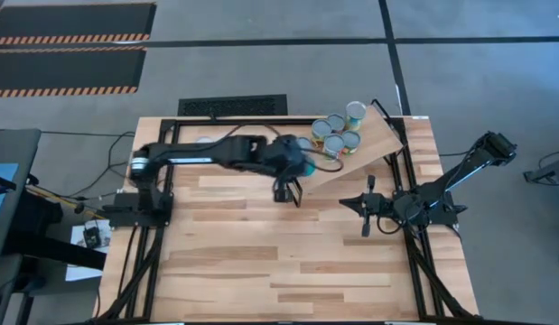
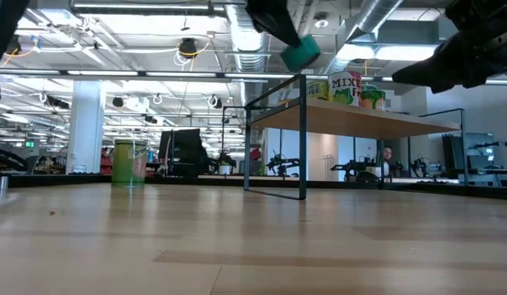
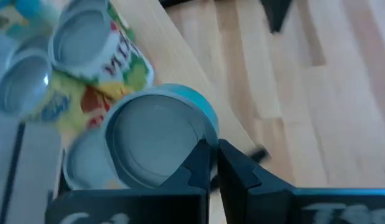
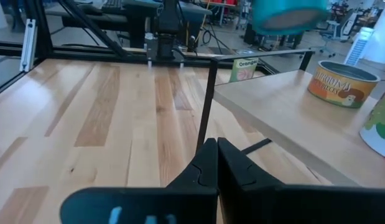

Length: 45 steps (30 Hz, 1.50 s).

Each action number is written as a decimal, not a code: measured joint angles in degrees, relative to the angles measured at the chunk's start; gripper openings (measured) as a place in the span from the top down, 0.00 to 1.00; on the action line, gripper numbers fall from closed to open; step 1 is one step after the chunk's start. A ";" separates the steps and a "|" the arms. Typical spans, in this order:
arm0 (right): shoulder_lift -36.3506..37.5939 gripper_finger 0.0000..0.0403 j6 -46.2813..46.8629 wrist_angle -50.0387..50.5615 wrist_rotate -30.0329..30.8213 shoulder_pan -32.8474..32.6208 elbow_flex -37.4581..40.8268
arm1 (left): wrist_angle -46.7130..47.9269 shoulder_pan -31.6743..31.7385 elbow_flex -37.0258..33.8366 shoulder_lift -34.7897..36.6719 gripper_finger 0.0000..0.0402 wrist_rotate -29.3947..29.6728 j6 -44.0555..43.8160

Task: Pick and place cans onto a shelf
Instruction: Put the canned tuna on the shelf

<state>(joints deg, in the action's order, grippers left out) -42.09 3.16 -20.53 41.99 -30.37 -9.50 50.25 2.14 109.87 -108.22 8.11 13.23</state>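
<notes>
low view: teal can [image 2: 301,54] hangs above shelf [image 2: 359,120] | left gripper [image 1: 288,191] fingers' state unclear | right gripper [image 4: 216,163] clenched, empty

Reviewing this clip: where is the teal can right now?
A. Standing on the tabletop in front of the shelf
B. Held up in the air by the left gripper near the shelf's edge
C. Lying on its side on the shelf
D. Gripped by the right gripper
B. In the low view the teal can hangs above the shelf level, carried by the left gripper; the right gripper is shut and empty over the table.
</notes>
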 joint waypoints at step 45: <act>-0.02 0.97 1.97 2.21 0.00 0.00 -0.02 | 7.09 3.97 15.41 -15.64 0.84 -0.16 2.10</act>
<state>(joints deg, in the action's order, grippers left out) -42.11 5.13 -18.33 42.00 -30.37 -9.52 57.34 6.11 125.27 -123.85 7.94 15.33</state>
